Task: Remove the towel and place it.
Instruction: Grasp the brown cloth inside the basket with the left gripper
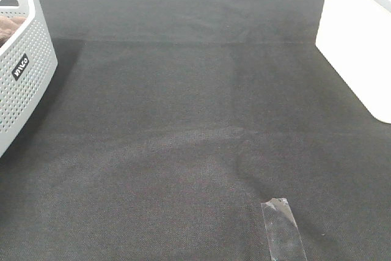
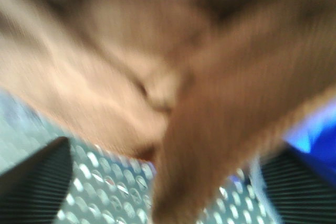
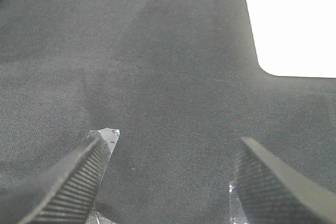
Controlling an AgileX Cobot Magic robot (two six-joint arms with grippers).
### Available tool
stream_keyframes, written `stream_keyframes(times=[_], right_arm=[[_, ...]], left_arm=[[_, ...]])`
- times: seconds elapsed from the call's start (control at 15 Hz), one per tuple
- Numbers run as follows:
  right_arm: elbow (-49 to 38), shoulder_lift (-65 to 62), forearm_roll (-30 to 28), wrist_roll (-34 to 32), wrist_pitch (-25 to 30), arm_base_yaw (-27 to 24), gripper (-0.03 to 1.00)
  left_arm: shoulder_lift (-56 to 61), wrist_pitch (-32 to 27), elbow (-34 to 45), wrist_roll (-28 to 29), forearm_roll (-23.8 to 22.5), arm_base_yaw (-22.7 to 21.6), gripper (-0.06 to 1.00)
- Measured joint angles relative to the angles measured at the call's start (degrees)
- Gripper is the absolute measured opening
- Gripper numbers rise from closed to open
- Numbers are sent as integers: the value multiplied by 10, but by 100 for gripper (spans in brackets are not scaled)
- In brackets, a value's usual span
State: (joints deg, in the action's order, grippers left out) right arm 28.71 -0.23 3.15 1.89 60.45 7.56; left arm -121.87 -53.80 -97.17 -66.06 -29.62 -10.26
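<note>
My left gripper is down inside the basket, its two fingers spread wide with a raised fold of the towel standing between them but not pinched. The view is blurred, so I cannot tell how deep that fold sits between the fingers. The towel lies bunched in the basket at the far left of the table. My right gripper hangs open and empty over the dark cloth, near a strip of clear tape. The main risk, as I judge it, is closing on too thin a ridge, so that the cloth slides out as I lift. The towel is also bulky, so a trailing edge could snag on the rim and drag or tip the light basket. If I catch the holed floor along with the cloth, the basket comes up too.
</note>
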Motion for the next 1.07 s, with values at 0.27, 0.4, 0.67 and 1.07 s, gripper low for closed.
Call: stream_keyframes(times=[0.27, 0.4, 0.67, 1.07], right_arm=[[0, 0, 0, 0, 0, 0, 65], [0, 0, 0, 0, 0, 0, 65], [0, 0, 0, 0, 0, 0, 65], [0, 0, 0, 0, 0, 0, 65]], left_arm=[[-1, -1, 0, -22, 60, -1, 36], [-1, -1, 0, -18, 62, -1, 17], [-1, -30, 0, 23, 62, -1, 0], [41, -31, -19, 125, 62, 1, 0]])
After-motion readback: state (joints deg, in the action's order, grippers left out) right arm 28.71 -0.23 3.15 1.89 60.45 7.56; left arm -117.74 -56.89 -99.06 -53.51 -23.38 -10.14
